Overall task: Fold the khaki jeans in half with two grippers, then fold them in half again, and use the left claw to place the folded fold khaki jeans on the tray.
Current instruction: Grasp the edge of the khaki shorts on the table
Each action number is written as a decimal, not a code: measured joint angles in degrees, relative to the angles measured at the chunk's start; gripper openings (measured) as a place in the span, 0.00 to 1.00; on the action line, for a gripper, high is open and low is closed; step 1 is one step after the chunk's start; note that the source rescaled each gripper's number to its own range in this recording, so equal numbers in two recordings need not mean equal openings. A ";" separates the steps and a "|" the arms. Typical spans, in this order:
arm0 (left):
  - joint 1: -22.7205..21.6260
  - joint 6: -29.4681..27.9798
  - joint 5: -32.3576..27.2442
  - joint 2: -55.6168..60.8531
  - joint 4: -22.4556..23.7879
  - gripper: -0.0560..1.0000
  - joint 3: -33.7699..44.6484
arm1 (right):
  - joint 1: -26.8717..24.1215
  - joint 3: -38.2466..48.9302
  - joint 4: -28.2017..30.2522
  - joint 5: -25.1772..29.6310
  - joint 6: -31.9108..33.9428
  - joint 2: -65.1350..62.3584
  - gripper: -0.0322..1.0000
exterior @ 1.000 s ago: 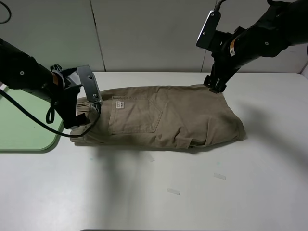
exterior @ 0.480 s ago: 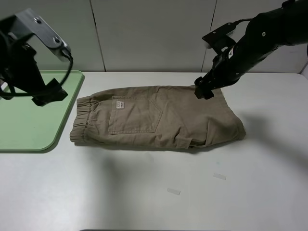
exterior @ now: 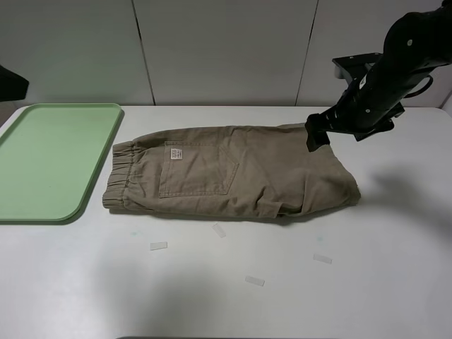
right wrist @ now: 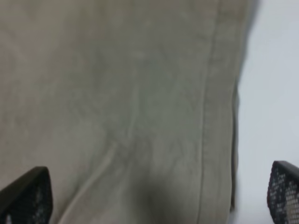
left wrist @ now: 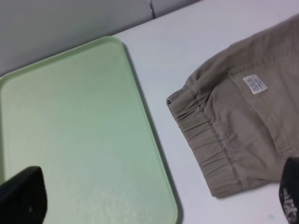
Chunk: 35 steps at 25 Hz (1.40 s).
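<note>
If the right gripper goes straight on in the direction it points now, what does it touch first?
Probably the khaki jeans: the right gripper looks onto their cloth near an edge, with the table beside it. How far off is unclear.

The jeans (exterior: 233, 173) are plain khaki tan with matching stitching and a small white label (exterior: 174, 153) printed in grey. The tray (exterior: 49, 162) is a flat pale green, and the counter (exterior: 339, 296) is white, flecked with a few pale strips (exterior: 159, 246). The right gripper (exterior: 315, 134) is black, its pads (right wrist: 282, 191) finely dotted.
</note>
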<state>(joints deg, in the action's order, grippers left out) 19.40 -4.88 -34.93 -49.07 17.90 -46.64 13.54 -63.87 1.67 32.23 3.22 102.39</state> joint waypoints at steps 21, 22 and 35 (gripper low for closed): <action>0.00 -9.69 -6.90 29.15 -0.22 1.00 16.93 | -1.46 -11.78 -6.09 7.28 -3.78 13.83 1.00; 0.00 -9.76 -6.90 30.15 -0.22 1.00 17.83 | -1.46 -11.78 -6.14 7.14 -3.78 13.87 1.00; 0.00 3.56 -5.84 41.32 -15.60 1.00 22.05 | -1.46 -11.78 -6.36 7.05 -3.83 13.87 1.00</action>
<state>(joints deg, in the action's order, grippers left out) 19.40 -1.32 -40.76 -7.75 2.31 -24.59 12.08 -75.64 -4.69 39.28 -0.61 116.26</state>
